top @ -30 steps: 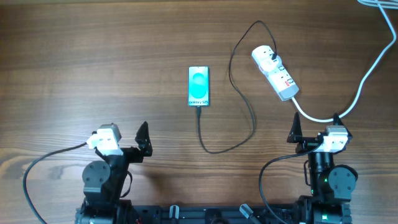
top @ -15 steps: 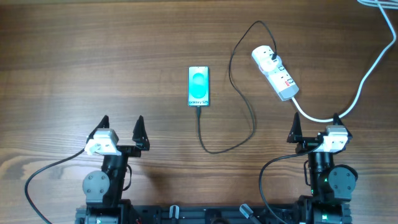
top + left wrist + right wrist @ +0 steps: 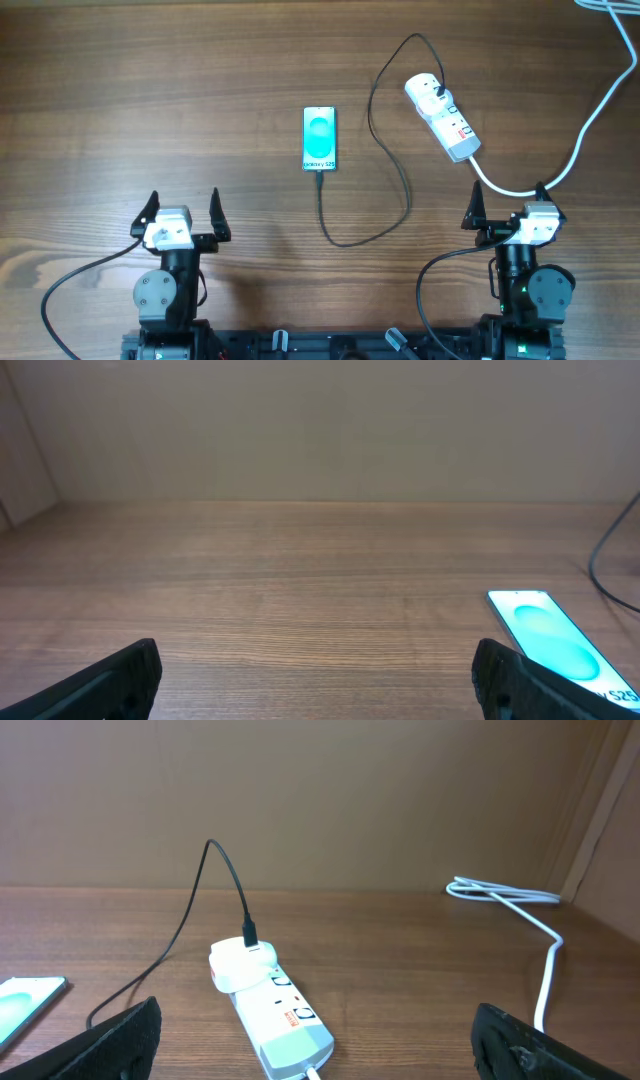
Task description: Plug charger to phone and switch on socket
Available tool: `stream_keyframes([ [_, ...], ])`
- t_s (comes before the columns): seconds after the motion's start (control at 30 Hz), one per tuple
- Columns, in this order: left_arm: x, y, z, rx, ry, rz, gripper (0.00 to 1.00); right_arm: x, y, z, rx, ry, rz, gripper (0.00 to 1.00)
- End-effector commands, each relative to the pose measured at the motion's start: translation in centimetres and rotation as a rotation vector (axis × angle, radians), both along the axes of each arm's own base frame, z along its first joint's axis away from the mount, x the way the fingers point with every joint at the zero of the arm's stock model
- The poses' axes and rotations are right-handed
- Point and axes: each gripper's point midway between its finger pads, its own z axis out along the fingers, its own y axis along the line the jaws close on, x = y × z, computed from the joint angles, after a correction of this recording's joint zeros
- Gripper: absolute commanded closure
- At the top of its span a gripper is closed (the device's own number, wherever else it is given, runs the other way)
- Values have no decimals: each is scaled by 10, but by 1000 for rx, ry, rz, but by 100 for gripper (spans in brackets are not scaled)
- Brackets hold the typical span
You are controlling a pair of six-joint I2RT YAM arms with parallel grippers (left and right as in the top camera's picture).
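Observation:
The phone (image 3: 319, 138) lies flat mid-table with its cyan screen lit; it also shows in the left wrist view (image 3: 555, 640) and the right wrist view (image 3: 25, 1005). The charger (image 3: 404, 200), a thin black cable, runs from the phone's near edge in a loop to the far end of the socket (image 3: 442, 117), where its plug sits. The socket shows in the right wrist view (image 3: 275, 1015). My left gripper (image 3: 183, 203) is open and empty, near the front edge, left of the phone. My right gripper (image 3: 506, 205) is open and empty, just in front of the socket.
The socket's thick white cord (image 3: 590, 120) curves from the strip's near end past the right gripper and off the back right corner; it shows in the right wrist view (image 3: 530, 915). A plain wall stands behind the wooden table (image 3: 150, 90).
My left arm has swung left and straightened, so both of its fingers now point away from the front edge. The right arm, phone, charger and socket have not moved.

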Motion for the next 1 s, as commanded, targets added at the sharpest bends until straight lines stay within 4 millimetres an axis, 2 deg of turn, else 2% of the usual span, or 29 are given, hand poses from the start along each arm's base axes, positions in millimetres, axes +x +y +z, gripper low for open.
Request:
stream_keyframes([
  [0.0,-1,8,0,-21,-9,48,0,0,-1,-1,18,0,-10,0],
  [0.1,-1,12,1,-68,-16,73,0,0,-1,-1,18,0,-10,0],
  [0.27,-1,10,0,-16,-9,54,0,0,-1,-1,18,0,-10,0],
  [0.97,0,6,0,-10,-9,31,0,0,-1,-1,18,0,-10,0],
])
